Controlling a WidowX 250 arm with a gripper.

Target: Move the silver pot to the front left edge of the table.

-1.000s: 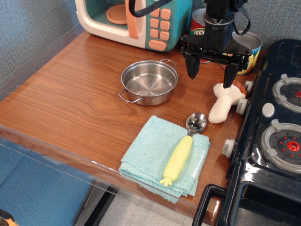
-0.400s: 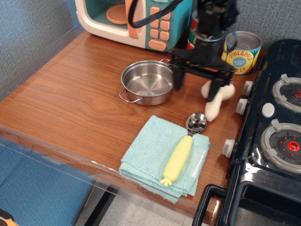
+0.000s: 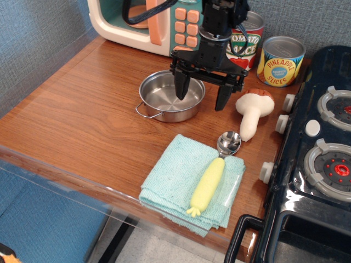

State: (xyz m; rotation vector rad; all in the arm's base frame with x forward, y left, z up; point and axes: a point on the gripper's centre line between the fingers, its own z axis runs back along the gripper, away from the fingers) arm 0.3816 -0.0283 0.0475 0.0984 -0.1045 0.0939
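The silver pot (image 3: 167,98) stands upright on the brown wood table (image 3: 82,120), in the middle toward the back, with one wire handle at its front left. My black gripper (image 3: 202,95) is open and points down over the pot's right rim. Its left finger (image 3: 182,86) is over the inside of the pot and its right finger (image 3: 224,96) is outside, right of the rim. The pot's far right handle is hidden behind the gripper. I cannot tell whether the fingers touch the rim.
A toy microwave (image 3: 156,24) stands at the back. A tomato can (image 3: 245,41) and a pineapple can (image 3: 281,60) stand at the back right. A toy mushroom (image 3: 252,112) lies right of the gripper. A yellow-handled scoop (image 3: 211,175) lies on a teal cloth (image 3: 175,183). A black stove (image 3: 315,159) is on the right.
My gripper has moved left from beside the mushroom to over the pot's right rim, staying open. The mushroom has shifted and now lies uncovered. The pot has moved slightly left.
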